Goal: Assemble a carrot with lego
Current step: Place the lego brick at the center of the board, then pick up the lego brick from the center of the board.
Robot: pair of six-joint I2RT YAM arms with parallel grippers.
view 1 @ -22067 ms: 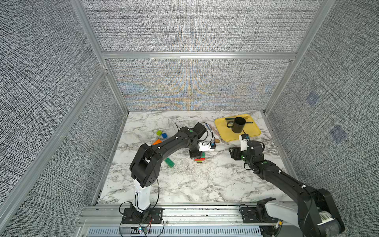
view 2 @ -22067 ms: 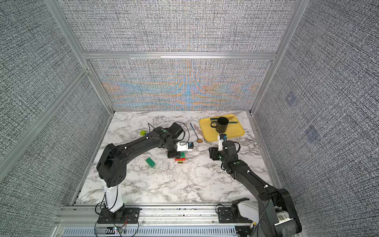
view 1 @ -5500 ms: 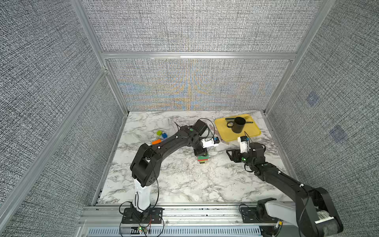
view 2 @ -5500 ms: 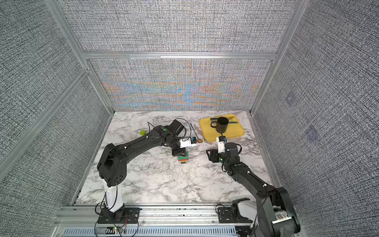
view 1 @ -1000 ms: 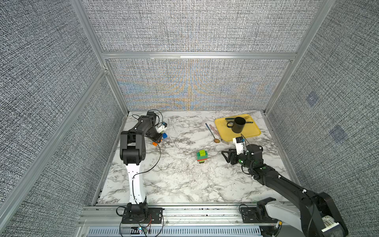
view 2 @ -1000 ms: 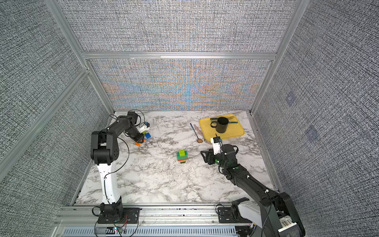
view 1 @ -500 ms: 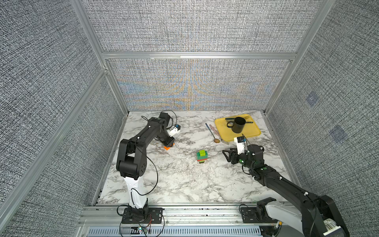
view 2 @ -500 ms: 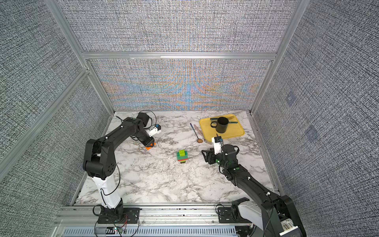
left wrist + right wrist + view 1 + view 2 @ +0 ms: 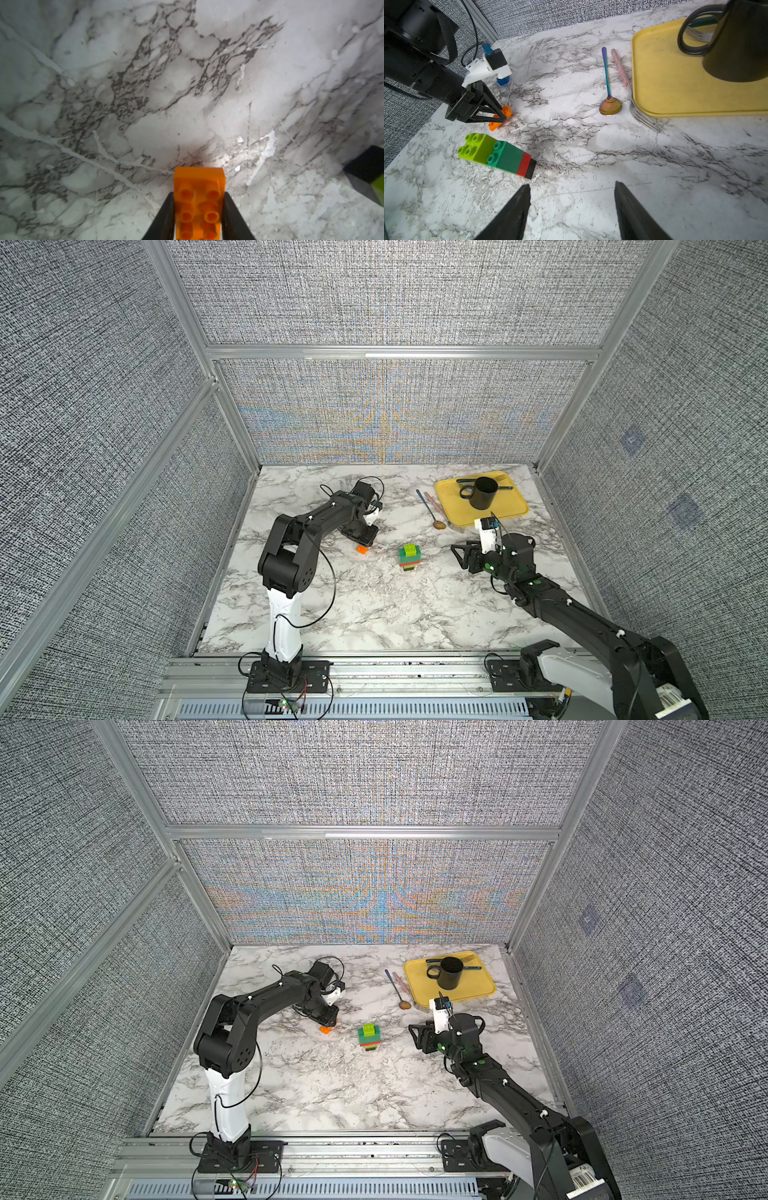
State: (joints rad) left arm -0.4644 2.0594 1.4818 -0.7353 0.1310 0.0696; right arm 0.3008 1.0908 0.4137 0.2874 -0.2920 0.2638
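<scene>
Quick status from my end: left gripper (image 9: 197, 196) is clamped on 1 orange brick (image 9: 199, 182). The left wrist cam shows both fingers tight on its sides, studs facing the cam, and the front end poking out past the tips. In both top views the brick (image 9: 363, 549) (image 9: 326, 1029) hangs low over the marble table (image 9: 374, 614). I can't tell if it's actually touching.

The carrot stack (image 9: 409, 558) stands upright near the middle of the table, on its own w/ nothing gripping it. The right wrist cam gives the best look at it (image 9: 496, 155) — lime brick on top w/ 4 studs, then dark green, then a thin red layer, black at the bottom. The orange brick sits near it on the robot's left side, but they're apart.

Right gripper (image 9: 571, 197) is about halfway open w/ nothing btw the fingers, just bare marble. It's raised above the table, on the stack's other side, pointed toward it (image 9: 417, 1038), and near but not touching.

Other stuff: there's a yellow tray (image 9: 511, 510) in the far right corner w/ a black mug (image 9: 482, 493) on it. A spoon (image 9: 432, 510) and a pink-handled fork (image 9: 643, 118) lie on the table just beside the tray's edge — the fork's almost against it.
</scene>
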